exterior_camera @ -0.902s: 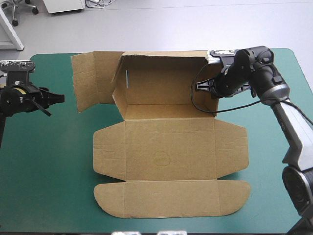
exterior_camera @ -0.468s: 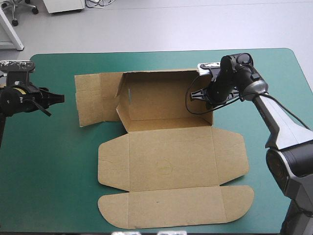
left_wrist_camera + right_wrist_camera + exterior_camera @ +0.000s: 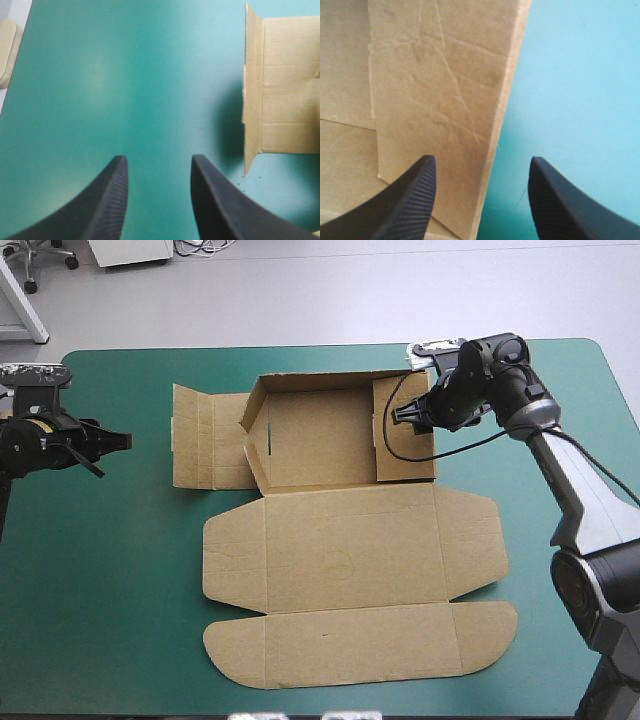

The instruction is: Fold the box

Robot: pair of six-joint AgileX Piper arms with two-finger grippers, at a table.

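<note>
The brown box (image 3: 350, 560) lies in the middle of the teal-green table, its front panels and rounded lid flap flat. Its far part is raised: a back wall with a left end wall (image 3: 256, 435) angled inward, and a left flap (image 3: 210, 435) spread outside. The right end flap (image 3: 405, 435) is turned inward. My right gripper (image 3: 408, 417) is open at this flap; in the right wrist view the flap (image 3: 440, 100) has its edge between the spread fingers of the gripper (image 3: 481, 159). My left gripper (image 3: 118, 441) hovers open left of the box, the left flap (image 3: 285, 90) ahead of the gripper (image 3: 159, 157).
Bare teal-green cover (image 3: 110, 570) runs wide to the left of the box and narrower to its right (image 3: 560, 570). The table's far edge is close behind the box. A pale rounded thing (image 3: 7, 50) sits just past the table's edge in the left wrist view.
The right gripper has swung the right end flap inward across the back wall. The raised back part has dropped lower and shifted slightly. The left arm has stayed still.
</note>
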